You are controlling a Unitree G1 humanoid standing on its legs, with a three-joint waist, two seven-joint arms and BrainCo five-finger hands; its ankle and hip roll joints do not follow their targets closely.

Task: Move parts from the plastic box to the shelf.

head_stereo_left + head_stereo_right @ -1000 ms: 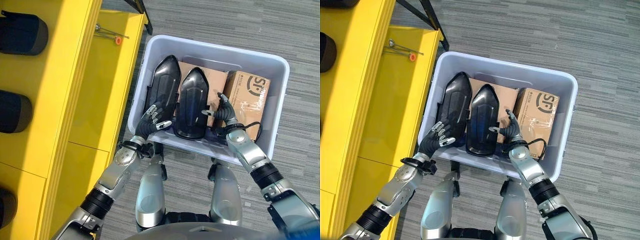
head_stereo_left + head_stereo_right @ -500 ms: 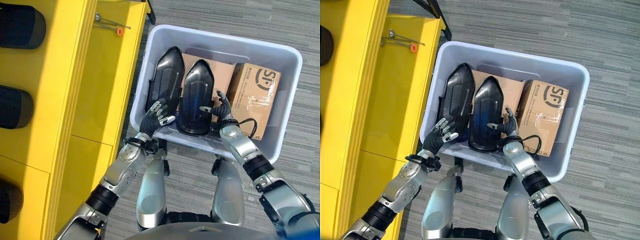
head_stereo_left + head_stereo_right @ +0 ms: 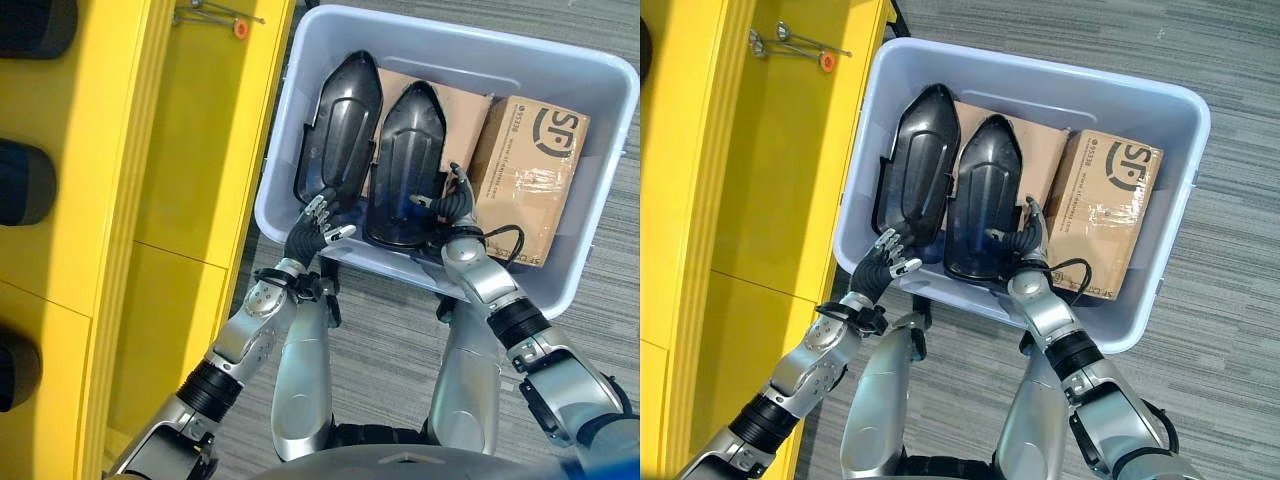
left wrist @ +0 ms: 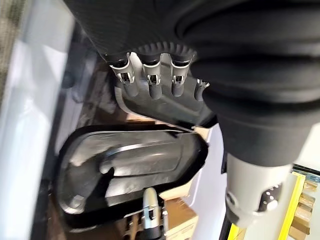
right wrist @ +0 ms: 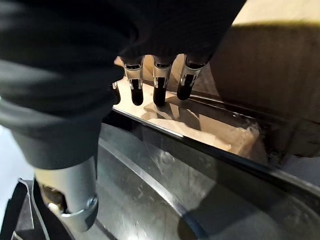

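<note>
Both hands have dropped deeper into the plastic box (image 3: 300,120) over the last second; the whole view has shifted too, so part of that is our head moving, not the box.

Left hand (image 3: 318,220): fingers loosely spread, thumb apart, nothing clamped. It now sits at the near end of the left black part (image 3: 340,125), fingertips just touching or just short of it, can't tell which. Its wrist view shows the fingertips (image 4: 152,91) hovering over a shell edge.

Right hand (image 3: 447,203): fingers apart, thumb out toward the right black part (image 3: 405,160), wedged between that part's right edge and the small cardboard box (image 3: 530,175) beside the fingers. Right wrist view shows the fingertips (image 5: 160,92) above the part's rim, not curled round it.

Both parts lie in the plastic box, leaning on the flat cardboard (image 3: 455,105) behind them. The yellow shelf (image 3: 170,150) is off to our left hand's side.

We read this as the reach closing in and the grasp not yet made. Next we close on a part.
</note>
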